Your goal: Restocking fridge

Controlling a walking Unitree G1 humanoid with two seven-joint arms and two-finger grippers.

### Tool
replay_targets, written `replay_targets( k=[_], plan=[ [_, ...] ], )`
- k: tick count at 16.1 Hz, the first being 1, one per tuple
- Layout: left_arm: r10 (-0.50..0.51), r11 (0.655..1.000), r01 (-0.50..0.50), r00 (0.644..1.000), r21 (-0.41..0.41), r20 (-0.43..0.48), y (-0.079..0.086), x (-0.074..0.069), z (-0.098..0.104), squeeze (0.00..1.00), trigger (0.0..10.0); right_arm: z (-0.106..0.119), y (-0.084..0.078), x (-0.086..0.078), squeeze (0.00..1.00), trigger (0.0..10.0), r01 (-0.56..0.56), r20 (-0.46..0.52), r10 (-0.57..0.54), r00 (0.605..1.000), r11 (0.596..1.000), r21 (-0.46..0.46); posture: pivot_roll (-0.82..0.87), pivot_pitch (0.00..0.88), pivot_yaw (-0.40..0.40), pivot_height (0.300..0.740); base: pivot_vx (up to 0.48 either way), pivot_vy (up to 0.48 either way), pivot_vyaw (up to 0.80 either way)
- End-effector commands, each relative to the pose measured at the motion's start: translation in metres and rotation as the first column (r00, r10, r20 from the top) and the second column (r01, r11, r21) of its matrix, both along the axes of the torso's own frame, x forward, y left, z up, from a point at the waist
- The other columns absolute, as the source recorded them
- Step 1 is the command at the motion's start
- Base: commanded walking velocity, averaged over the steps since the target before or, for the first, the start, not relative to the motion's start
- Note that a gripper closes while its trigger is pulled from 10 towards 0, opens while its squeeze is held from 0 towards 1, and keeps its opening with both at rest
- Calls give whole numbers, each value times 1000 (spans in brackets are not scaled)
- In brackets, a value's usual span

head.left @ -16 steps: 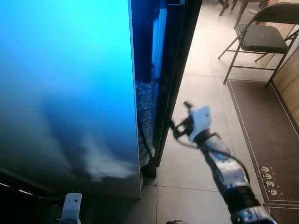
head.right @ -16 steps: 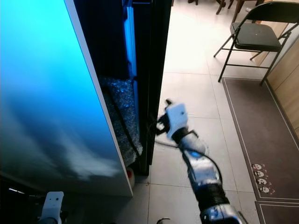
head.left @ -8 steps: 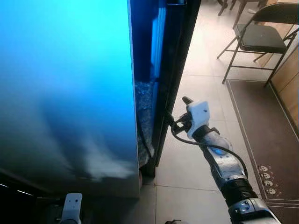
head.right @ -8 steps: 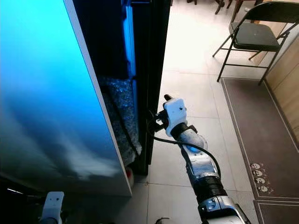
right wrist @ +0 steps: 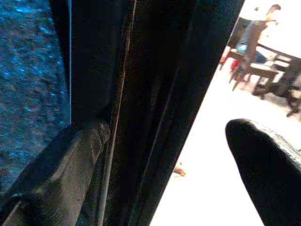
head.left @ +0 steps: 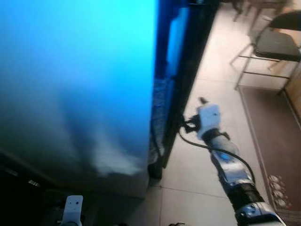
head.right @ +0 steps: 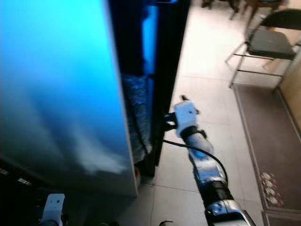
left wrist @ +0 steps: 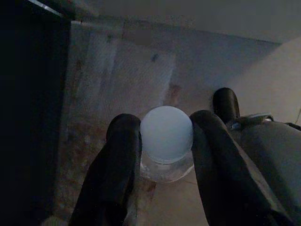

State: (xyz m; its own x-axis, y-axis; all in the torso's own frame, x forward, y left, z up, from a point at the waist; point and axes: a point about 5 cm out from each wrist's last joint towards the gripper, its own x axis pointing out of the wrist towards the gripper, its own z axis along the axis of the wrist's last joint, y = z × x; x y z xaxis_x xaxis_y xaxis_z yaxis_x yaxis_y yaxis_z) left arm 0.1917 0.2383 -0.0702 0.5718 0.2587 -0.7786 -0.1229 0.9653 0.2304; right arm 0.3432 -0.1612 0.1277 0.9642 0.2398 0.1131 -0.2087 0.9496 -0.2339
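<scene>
While the head views are blurred, the main items read as follows. Fridge door (head.left: 75, 84): broad panel lit bright blue, fading to grey lower down, standing open at the robot's left. Fridge body edge (head.right: 170, 70): tall black upright just beyond the door, with a blue-lit strip and a speckled, foil-like patch (head.right: 137, 113) in the gap between door and edge.

Right gripper (head.right: 170, 123): arm stretched forward over the pale floor tiles (head.left: 207, 89), white wrist block (head.left: 208, 120) upward, black cable (head.right: 188, 146) looped beneath. In the right wrist view the fingers (right wrist: 61, 174) stand wide apart, one lying against the black door edge (right wrist: 155, 103), the other free over the bright floor; that edge is between them.

Left gripper (left wrist: 164, 141): low, near the dim floor by the fridge base. Its two black fingers are closed on a bottle (left wrist: 167, 141), seen cap-on: round pale cap, clear shoulder below it. Contents cannot be made out.

Surroundings: black folding chair (head.right: 270, 42) on the tiles at far right; dark brown mat (head.left: 273, 132) with a small printed motif near its border. Seated figure and further chairs, possibly at a table, distant in the right wrist view (right wrist: 256, 37)
</scene>
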Motion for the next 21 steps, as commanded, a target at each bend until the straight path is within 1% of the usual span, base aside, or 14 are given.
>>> replay_targets(
  k=[1,4,7,8,10,11,12,13,15,16,17,19,21],
  plan=[
    [-16,1000,17,999,17,-30,1,-8,-4,0,10000,-3,-36,-3,0,10000,185,-13,-184,983,982,32,-192,154,-5,740,0,0,0],
    [-21,1000,21,999,21,-31,1,-8,-4,0,10000,-10,-46,-9,0,10000,248,-18,-247,969,968,27,-191,151,-1,740,0,0,0],
    [-27,999,27,999,22,-32,1,-8,-4,0,10000,-22,-61,-17,0,10000,339,-51,-337,940,940,36,-192,150,0,740,0,0,0],
    [-28,999,29,999,22,-32,1,-8,-4,0,10000,-30,-68,-22,0,10000,380,-77,-378,923,925,15,-192,151,-1,740,0,0,0],
    [-29,999,30,999,21,-32,1,-8,-4,0,10000,-46,-81,-31,0,10000,459,-142,-451,881,888,28,-192,153,-1,740,0,0,0],
    [-30,999,31,999,21,-33,1,-8,-4,0,10000,-53,-85,-35,0,10000,484,-168,-472,865,874,33,-193,154,-1,740,0,0,0],
    [-31,999,32,999,21,-35,1,-9,-4,0,10000,-63,-88,-40,0,10000,502,-209,-487,848,865,20,-194,154,-2,740,0,0,0],
    [-32,999,32,999,21,-35,1,-9,-4,0,10000,-68,-88,-43,0,10000,503,-229,-488,842,864,7,-195,154,-2,740,0,0,0],
    [-32,999,32,999,20,-35,1,-9,-4,0,10000,-88,-84,-52,0,10000,503,-312,-474,823,864,15,-193,155,-2,740,0,0,0],
    [-32,999,32,999,20,-35,1,-9,-4,0,10000,-90,-83,-52,0,10000,503,-320,-473,821,864,11,-193,155,-2,740,0,0,0],
    [-31,999,32,999,21,-35,1,-9,-4,0,10000,-100,-80,-57,0,10000,492,-362,-457,812,871,3,-193,155,-2,740,0,0,0],
    [-29,999,30,999,20,-35,1,-9,-4,0,10000,-118,-78,-68,0,10000,492,-445,-444,778,871,-9,-194,156,-3,740,0,0,0],
    [-26,1000,27,999,17,-35,1,-9,-4,0,10000,-144,-72,-88,0,10000,471,-559,-410,721,881,-37,-197,156,-2,740,0,0,0]
  ],
)
